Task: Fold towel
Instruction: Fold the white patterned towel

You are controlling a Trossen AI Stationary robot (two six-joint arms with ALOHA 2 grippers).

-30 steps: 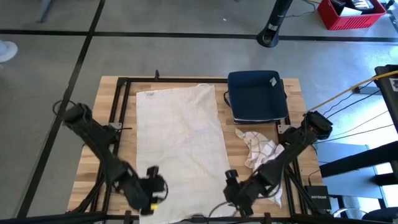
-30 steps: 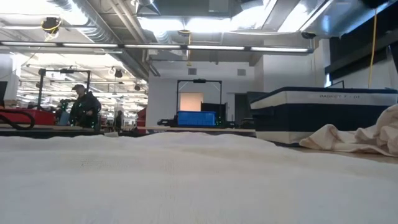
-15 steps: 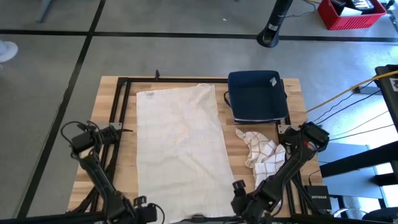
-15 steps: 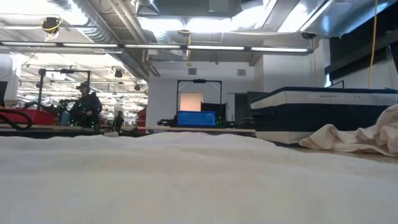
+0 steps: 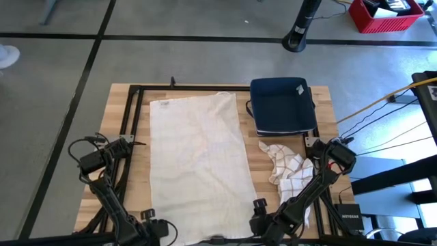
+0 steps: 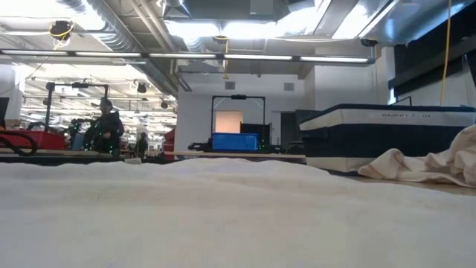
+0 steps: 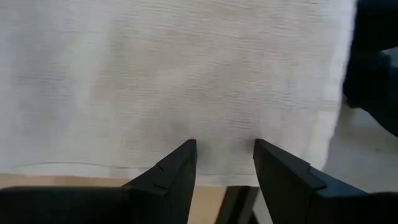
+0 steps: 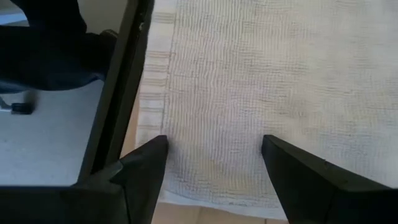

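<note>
The towel [image 5: 199, 154] lies spread flat down the middle of the table [image 5: 124, 160], unfolded. Both arms sit at its near edge, left gripper [image 7: 224, 163] and right gripper [image 8: 214, 163] with jaws apart, empty. Next, I'd guess, each pinches a near corner. A crumpled cloth [image 5: 285, 166] and dark bin [image 5: 282, 106] lie clear, to the right.

Large cream rectangular cloth towel [image 5: 198, 154]: woven fabric, matt, fine ribbed weave, lying flat.
Pale wooden slatted table top [image 5: 119, 116]: bare timber, matt, visible grain.
Black metal frame rail [image 5: 133, 113]: smooth, dull sheen, at the towel's 9 o'clock.
Dark navy square bin [image 5: 282, 104]: looks like fabric, matt, at the towel's 2 o'clock.
Crumpled white checked cloth [image 5: 285, 167]: soft fabric, matt, creased, at the towel's 4 o'clock.
Left gripper fingers [image 7: 168, 177]: dark plastic, smooth, matt.
Right gripper fingers [image 8: 143, 165]: same dark matt finish.
</note>
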